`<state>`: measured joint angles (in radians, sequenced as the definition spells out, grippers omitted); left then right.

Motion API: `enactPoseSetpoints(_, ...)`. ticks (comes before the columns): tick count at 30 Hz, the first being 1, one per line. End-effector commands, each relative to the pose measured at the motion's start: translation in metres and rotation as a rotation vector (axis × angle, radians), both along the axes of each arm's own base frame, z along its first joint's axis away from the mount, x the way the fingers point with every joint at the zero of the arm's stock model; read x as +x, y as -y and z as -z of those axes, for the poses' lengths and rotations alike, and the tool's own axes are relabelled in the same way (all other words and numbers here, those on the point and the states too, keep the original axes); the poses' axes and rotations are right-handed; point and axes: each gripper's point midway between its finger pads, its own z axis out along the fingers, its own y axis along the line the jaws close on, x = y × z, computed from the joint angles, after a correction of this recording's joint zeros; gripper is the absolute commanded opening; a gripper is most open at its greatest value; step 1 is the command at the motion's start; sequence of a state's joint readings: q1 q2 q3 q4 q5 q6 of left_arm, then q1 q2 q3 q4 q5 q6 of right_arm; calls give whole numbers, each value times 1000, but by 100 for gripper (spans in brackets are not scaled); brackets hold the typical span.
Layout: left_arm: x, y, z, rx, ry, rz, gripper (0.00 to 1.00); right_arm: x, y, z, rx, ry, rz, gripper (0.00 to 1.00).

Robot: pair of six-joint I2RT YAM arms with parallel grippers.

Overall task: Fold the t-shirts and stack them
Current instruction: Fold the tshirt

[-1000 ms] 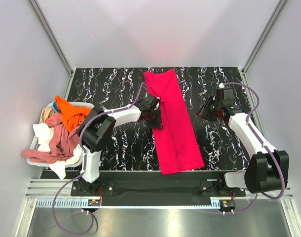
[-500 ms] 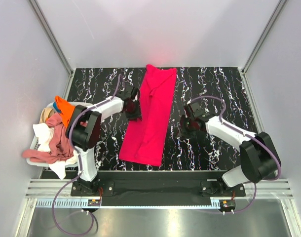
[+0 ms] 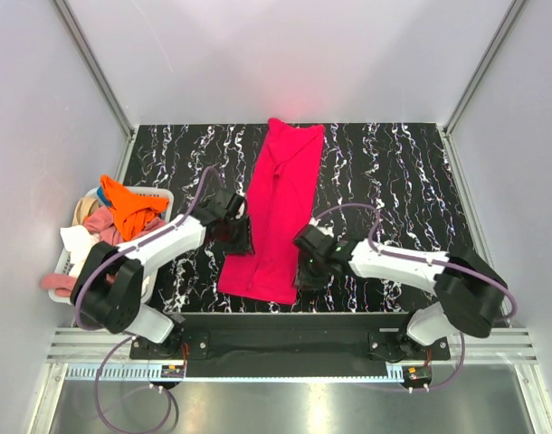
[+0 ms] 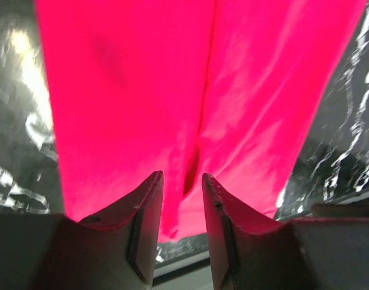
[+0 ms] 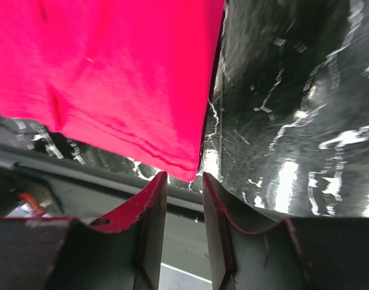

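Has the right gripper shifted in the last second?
Yes. The right gripper swung left and toward the table's near edge, now beside the red t-shirt.

Black marble-patterned table point(image 3: 403, 181) stretches beneath the jaws of the left gripper point(image 3: 240, 242) and right gripper point(image 3: 305, 271). A white basket point(image 3: 164, 193) sits well left of the left jaws; a silver rail point(image 3: 285, 353) runs in front of both.

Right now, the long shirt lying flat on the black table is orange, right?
Not quite. The long t-shirt lying flat on the black table is bright pinkish-red, not orange. The top view shows it. The orange t-shirt is over in the basket at the left side.
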<state>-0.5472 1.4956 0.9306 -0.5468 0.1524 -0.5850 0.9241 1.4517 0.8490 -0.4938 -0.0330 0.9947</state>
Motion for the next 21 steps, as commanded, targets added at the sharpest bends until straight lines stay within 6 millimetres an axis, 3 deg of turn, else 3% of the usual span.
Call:
enactPoseSetpoints(1,-11,-7,-3,-18,20,-17,36,6,-23,1,6,30,80,37)
enactPoseSetpoints(6,-28,-21,14,3,3,-43,34,-2,-31,22,-49,8,58,38)
enactPoseSetpoints(9,-32,-20,15,-6,4,-47,34,-7,-27,30,-74,-2,56,32)
enactPoseSetpoints(11,-35,-21,16,2,7,-47,34,-10,-21,32,-86,-3,60,25)
enactPoseSetpoints(12,-36,-23,18,7,5,-50,34,-14,-13,37,-104,-8,62,14)
enactPoseSetpoints(15,-41,-24,24,10,-10,-55,34,-18,5,38,-147,7,68,0)
enactPoseSetpoints(21,-51,-15,26,-9,-27,-45,34,-24,36,31,-219,30,74,0)
